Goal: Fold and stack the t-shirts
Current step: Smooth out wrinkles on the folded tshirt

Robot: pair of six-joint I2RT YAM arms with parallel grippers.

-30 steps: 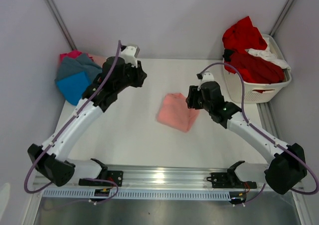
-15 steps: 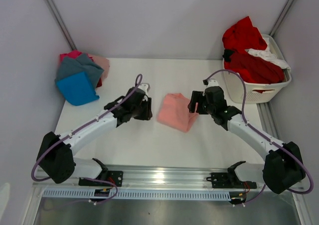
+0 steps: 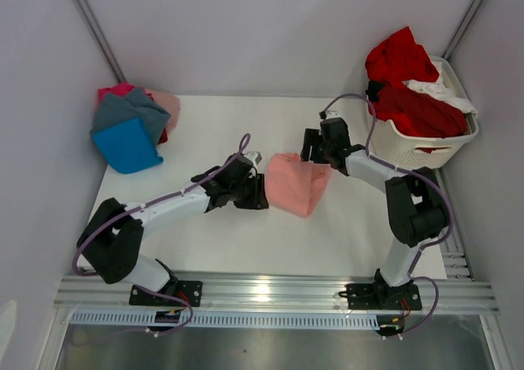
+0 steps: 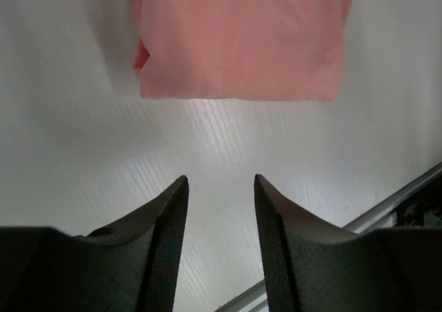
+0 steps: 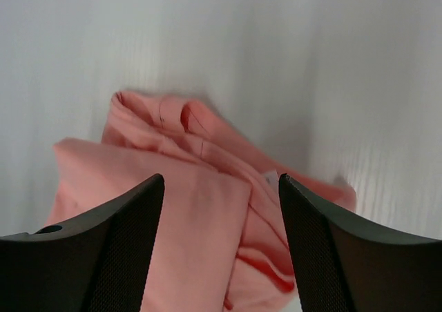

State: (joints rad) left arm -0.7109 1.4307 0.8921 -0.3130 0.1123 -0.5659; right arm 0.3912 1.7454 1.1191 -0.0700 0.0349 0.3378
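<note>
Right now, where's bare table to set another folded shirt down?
Bare table lies at the back between the folded stack and the basket, and in front of the salmon-pink shirt. Crowded: left gripper and right gripper flank it.

Robot lab test cell, not a home: bare white table (image 3: 213, 133) boxed in by plain panels (image 3: 270, 34), aluminium mounting rail (image 3: 270, 292) along bottom of frame, laundry basket (image 3: 419, 151) upper right
</note>
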